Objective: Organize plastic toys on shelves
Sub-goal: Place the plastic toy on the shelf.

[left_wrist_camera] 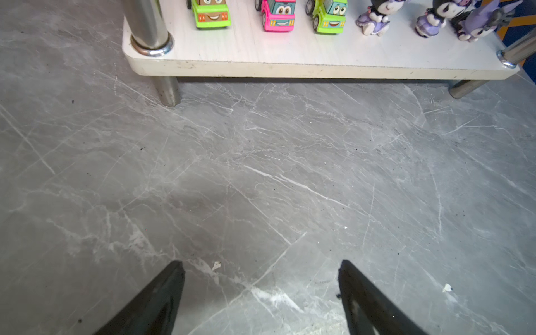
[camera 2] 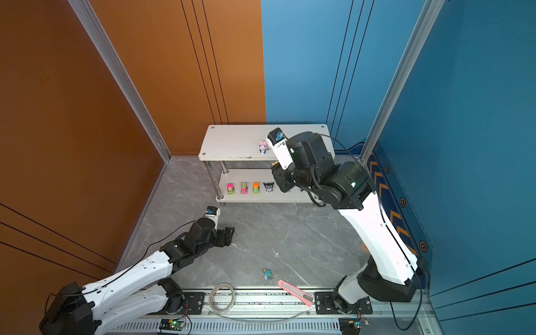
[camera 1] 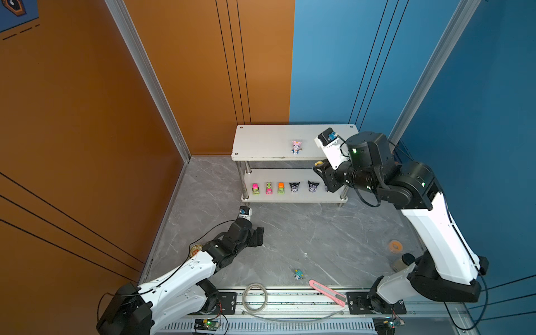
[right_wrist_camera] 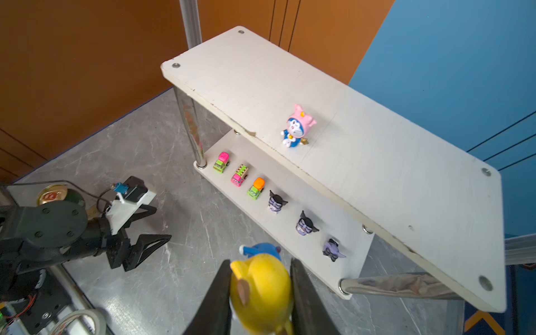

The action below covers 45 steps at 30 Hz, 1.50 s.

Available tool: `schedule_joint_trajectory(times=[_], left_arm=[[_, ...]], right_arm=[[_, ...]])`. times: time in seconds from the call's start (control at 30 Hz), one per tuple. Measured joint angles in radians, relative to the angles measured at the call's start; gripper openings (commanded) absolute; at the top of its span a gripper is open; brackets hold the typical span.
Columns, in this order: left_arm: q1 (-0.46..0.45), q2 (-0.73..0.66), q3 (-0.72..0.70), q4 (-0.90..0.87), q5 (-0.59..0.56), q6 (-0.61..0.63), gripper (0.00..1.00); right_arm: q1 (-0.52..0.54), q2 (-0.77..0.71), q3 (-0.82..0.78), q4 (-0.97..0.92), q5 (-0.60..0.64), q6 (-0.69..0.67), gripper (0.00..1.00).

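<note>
Right arm raised, wrist bent left; right gripper (right_wrist_camera: 260,261) clamped on yellow-hat figurine (right_wrist_camera: 261,290) by shelves' (camera 1: 266,139) near right corner. Left arm low; left gripper (left_wrist_camera: 261,262) apart over table (camera 1: 290,232), near side of shelves.

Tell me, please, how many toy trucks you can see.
3, side by side on the lower shelf toward the orange wall: the pink-topped truck, the striped truck, then the orange-topped truck. None looks hidden.

In a top view, shelves (camera 1: 261,139) stand mid-frame: one figurine (camera 1: 296,147) on top, trucks (camera 1: 269,188) left of eared figurines (camera 1: 294,188) below.
</note>
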Motion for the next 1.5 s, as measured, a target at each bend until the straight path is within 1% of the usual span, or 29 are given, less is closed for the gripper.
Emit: schedule_joint_trajectory(times=[0.27,0.43,0.9,1.23,1.5], left_arm=[[0.002,0.074,0.029,0.026,0.01,0.007,0.85],[0.002,0.135,0.061,0.035,0.019,0.011,0.85],[-0.006,0.287,0.158,0.053,0.032,0.011,0.85],[-0.021,0.328,0.179,0.059,0.033,0.011,0.85],[-0.023,0.355,0.19,0.067,0.032,0.011,0.85]], right_arm=[[-0.162,0.171,0.197,-0.072,-0.053,-0.044,0.27],[-0.233,0.215,0.238,-0.093,-0.105,-0.066,0.27],[-0.316,0.359,0.281,-0.114,-0.188,-0.119,0.29],[-0.347,0.388,0.325,-0.125,-0.227,-0.127,0.29],[-0.353,0.398,0.336,-0.125,-0.241,-0.13,0.33]])
